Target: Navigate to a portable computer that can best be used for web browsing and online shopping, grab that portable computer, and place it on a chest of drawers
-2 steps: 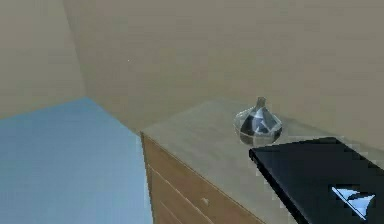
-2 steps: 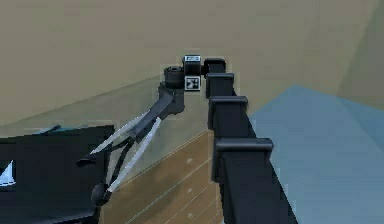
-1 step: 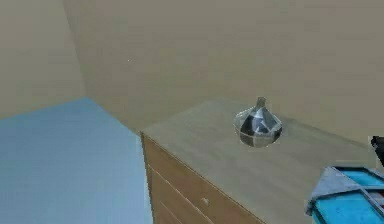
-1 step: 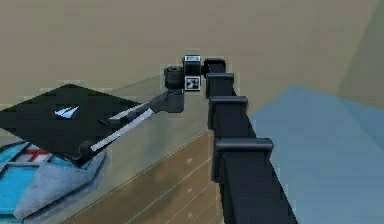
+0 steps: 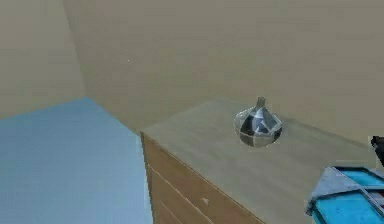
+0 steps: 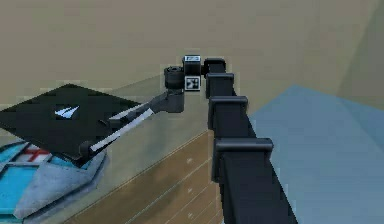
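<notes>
A black, flat portable computer (image 6: 60, 115) with a small white mark on its lid hangs at the far end of my gripper (image 6: 110, 138), level and just above the top of a wooden chest of drawers (image 6: 165, 165). The gripper holds it. The dark arm rises from the arm side view's bottom edge to the two white marker squares. The chest of drawers (image 5: 200, 150) also fills the forward view's lower right, with its drawer fronts facing left. A dark corner (image 5: 378, 148) shows at that view's right edge.
A round metallic vase (image 5: 258, 127) stands on the chest's top near the wall. A blue, grey and red soft item (image 6: 45, 180) lies on the top beneath the computer, and its blue part (image 5: 350, 195) shows again. Blue floor (image 5: 60, 160) lies left of the chest.
</notes>
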Tool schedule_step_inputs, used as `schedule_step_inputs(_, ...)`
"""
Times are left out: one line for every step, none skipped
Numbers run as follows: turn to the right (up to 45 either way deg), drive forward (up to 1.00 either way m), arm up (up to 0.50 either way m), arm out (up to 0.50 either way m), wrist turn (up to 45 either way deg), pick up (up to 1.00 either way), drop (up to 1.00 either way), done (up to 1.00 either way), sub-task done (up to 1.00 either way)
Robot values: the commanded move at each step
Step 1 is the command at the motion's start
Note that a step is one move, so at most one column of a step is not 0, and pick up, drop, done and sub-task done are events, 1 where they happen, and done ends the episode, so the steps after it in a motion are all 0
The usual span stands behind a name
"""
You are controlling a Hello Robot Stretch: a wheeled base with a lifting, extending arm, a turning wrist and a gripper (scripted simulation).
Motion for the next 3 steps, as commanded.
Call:
schedule_step_inputs(0.0,0.00,0.00,0.00,0.0,0.00,1.00,0.00,0.00)
schedule_step_inputs(0.0,0.00,0.00,-0.10,0.0,0.00,0.00,0.00,0.00)
schedule_step_inputs(0.0,0.00,0.00,0.00,0.0,0.00,0.00,1.00,0.00)
